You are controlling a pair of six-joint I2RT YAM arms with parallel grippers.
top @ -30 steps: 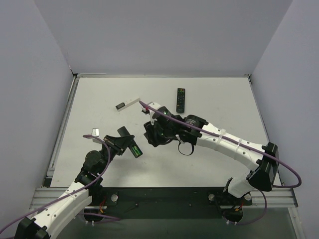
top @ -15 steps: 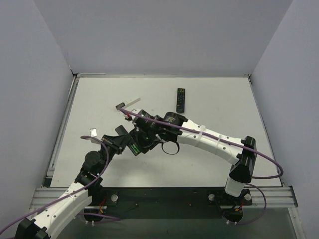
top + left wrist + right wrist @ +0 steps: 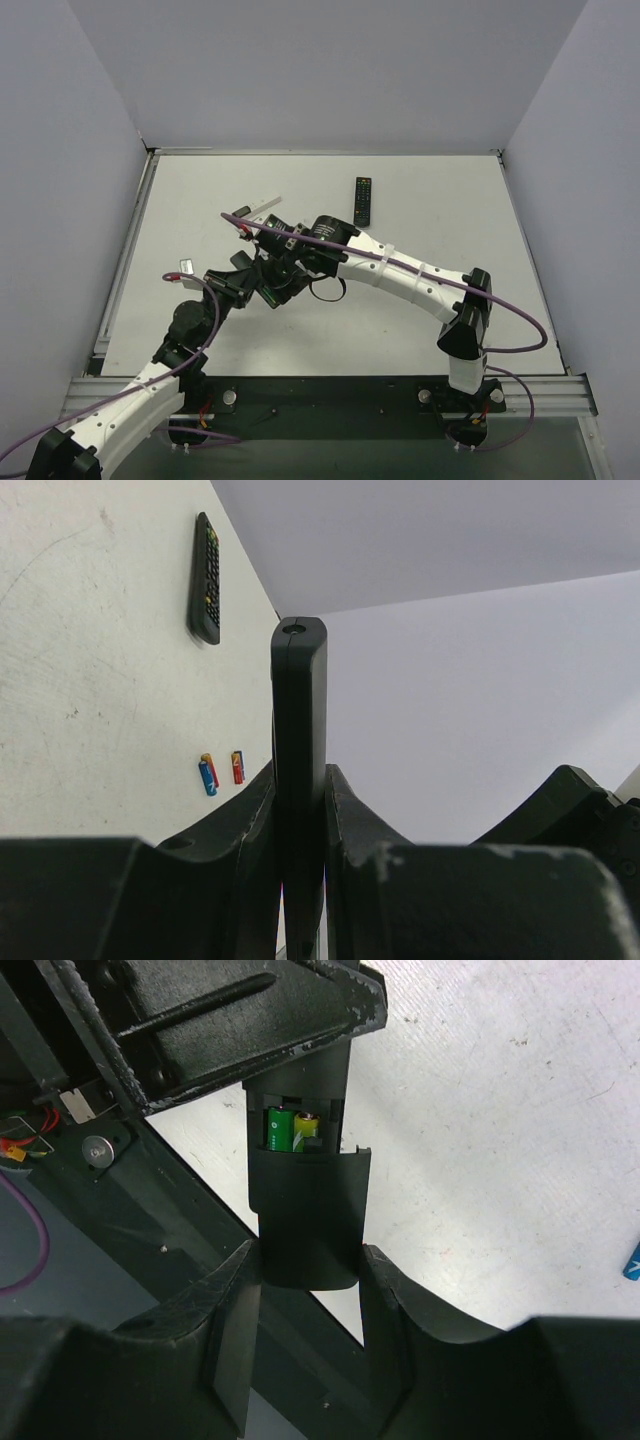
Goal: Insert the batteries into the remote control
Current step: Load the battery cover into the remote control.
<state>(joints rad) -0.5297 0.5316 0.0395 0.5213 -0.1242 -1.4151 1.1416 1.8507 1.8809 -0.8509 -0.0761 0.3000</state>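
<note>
My left gripper (image 3: 250, 285) is shut on the slim matte-black remote control (image 3: 299, 740) and holds it edge-on above the table. In the right wrist view the remote's open compartment holds green batteries (image 3: 291, 1128). My right gripper (image 3: 278, 278) meets the left one and is shut on the black back cover (image 3: 306, 1210), which lies over the lower part of the compartment. Two loose batteries, a blue-and-orange one (image 3: 208, 774) and a red one (image 3: 238, 767), lie on the table. In the top view they are hidden.
The longer black remote with coloured buttons (image 3: 362, 200) lies at the back centre and also shows in the left wrist view (image 3: 206, 577). A thin white stick with a dark end (image 3: 258, 208) lies at the back left. A small grey piece (image 3: 186, 266) lies at the left.
My right arm has swung left, carrying the back cover to the remote in my left gripper. The cover now overlaps the battery compartment. The left gripper has stayed nearly still.
</note>
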